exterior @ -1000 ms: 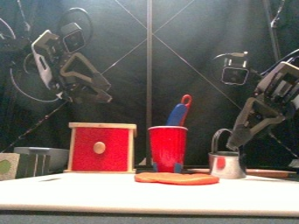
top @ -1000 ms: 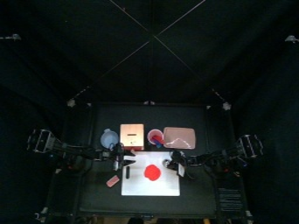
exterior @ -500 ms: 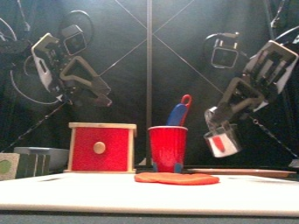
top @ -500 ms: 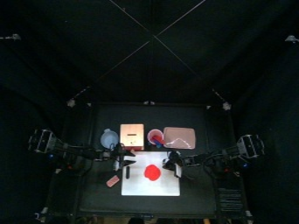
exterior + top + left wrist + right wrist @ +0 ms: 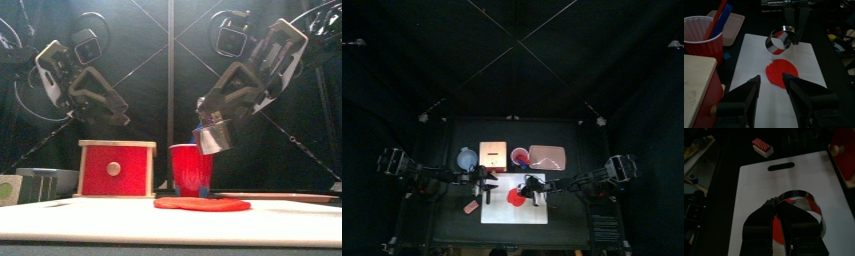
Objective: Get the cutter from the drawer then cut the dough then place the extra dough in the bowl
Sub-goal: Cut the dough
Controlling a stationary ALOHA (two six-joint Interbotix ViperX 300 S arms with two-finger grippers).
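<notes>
Top: left gripper (image 5: 486, 182) sits left of the dough (image 5: 515, 198), right gripper (image 5: 533, 188) at its right edge.
Front: cutter (image 5: 214, 138) tilted, above the dough, not touching it.
Left wrist: left jaws apart, empty.
Right wrist: right jaws clamped on the cutter.

Open air separates cutter (image 5: 214, 137) and dough (image 5: 202, 204) — red cup (image 5: 191, 168), wooden box (image 5: 116, 168) (further left) stand behind.

No legible text — no labels, brands, numbers
</notes>
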